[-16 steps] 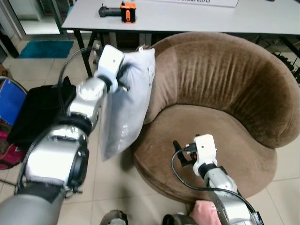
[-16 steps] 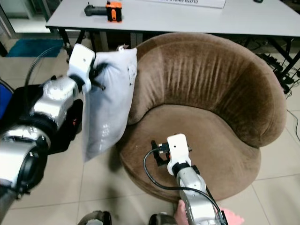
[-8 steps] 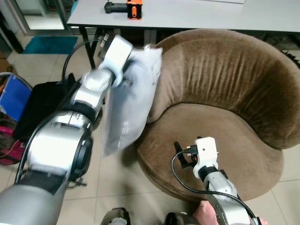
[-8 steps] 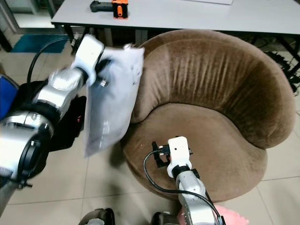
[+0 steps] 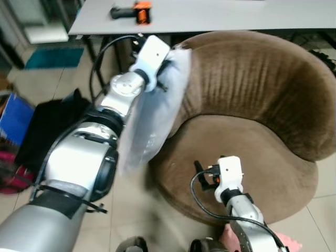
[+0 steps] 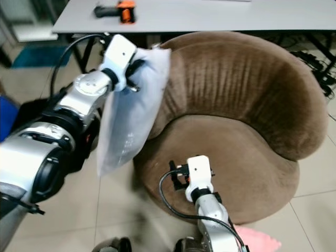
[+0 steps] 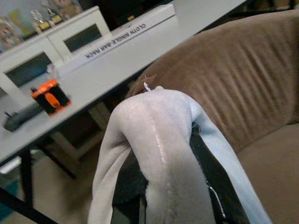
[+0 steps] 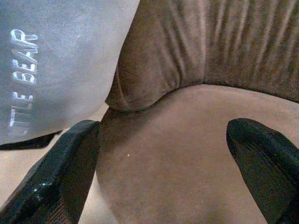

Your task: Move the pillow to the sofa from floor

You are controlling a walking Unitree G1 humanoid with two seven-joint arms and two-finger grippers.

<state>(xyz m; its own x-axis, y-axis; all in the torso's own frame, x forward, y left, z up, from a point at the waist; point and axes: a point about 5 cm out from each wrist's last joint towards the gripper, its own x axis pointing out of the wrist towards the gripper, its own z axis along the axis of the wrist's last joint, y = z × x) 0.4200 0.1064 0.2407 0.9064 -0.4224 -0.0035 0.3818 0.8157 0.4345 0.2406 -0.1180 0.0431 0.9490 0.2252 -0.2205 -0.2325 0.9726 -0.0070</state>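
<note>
Looking down through the left eye view, we see the left gripper (image 5: 167,67) pinching the top edge of the pale grey pillow (image 5: 155,118), which hangs clear of the tiled floor (image 5: 79,79) against the outer left flank of the round brown sofa (image 5: 252,100); the right gripper (image 5: 202,176) hovers low over the seat's front edge. Behind stands a grey table (image 5: 220,16) carrying a black-and-orange tool (image 5: 131,11), and a black bag (image 5: 47,123) lies to the left. From the left wrist view, we find the pillow's seam bunched between the black fingers (image 7: 208,179), closed tight on it. From the right wrist view, we see both fingers (image 8: 60,172) spread wide, holding nothing, with lettering on the pillow (image 8: 51,56) beside the cushion.
</note>
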